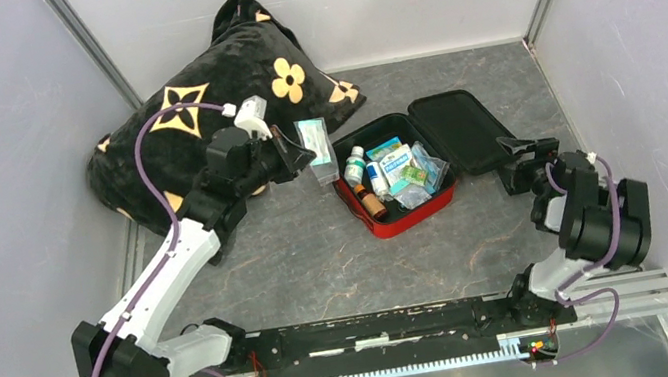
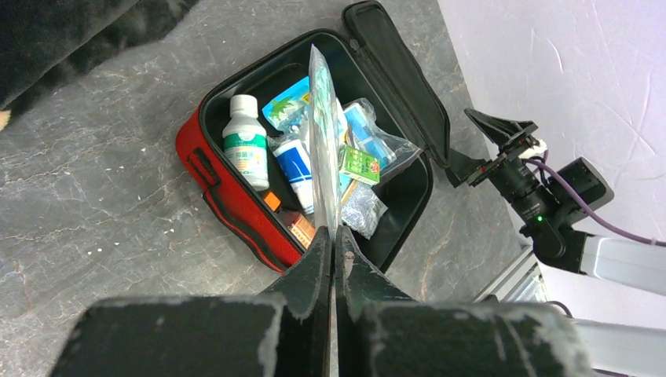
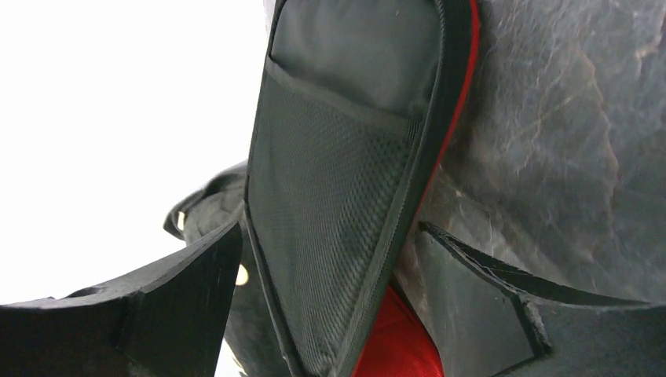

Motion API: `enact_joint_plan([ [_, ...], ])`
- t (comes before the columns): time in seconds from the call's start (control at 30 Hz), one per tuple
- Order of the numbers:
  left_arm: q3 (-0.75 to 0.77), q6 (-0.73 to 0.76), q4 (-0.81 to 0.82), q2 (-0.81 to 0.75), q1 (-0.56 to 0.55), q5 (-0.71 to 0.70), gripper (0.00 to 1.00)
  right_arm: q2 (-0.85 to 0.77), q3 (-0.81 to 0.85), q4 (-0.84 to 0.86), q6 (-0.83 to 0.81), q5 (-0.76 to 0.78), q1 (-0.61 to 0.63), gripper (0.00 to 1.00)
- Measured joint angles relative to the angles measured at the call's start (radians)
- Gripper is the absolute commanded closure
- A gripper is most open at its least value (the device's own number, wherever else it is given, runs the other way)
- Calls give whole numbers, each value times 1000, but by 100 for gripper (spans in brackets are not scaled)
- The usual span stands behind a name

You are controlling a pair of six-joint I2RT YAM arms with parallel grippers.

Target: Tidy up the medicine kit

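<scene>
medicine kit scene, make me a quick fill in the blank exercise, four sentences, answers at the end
1. The medicine kit has a ____ outer shell and a black lining.
2. The left end effector is ____ on a flat packet.
3. The right end effector has its jaws open on either side of the kit's ____.
4. The white bottle with the green label lies ____ the kit.

Missing words: red; shut; lid; inside.
</scene>
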Motion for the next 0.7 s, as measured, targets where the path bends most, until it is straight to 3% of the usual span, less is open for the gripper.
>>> enact_joint_plan([
  [0.2, 24, 3, -35, 24, 0, -1, 98, 178, 74, 88, 92, -10, 0, 19],
  [0.27, 31, 4, -44, 24, 0, -1, 98, 213, 106, 97, 100, -10, 0, 27],
  [0.37, 41, 4, -47, 24, 0, -1, 98, 286, 179, 126, 103, -22, 0, 51],
  [0.53, 45, 9, -55, 29, 0, -2, 98, 402, 269, 282, 134, -68, 9, 58],
  [0.7, 51, 14, -66, 43, 0, -2, 98, 420, 345, 365, 98, -108, 35, 67],
])
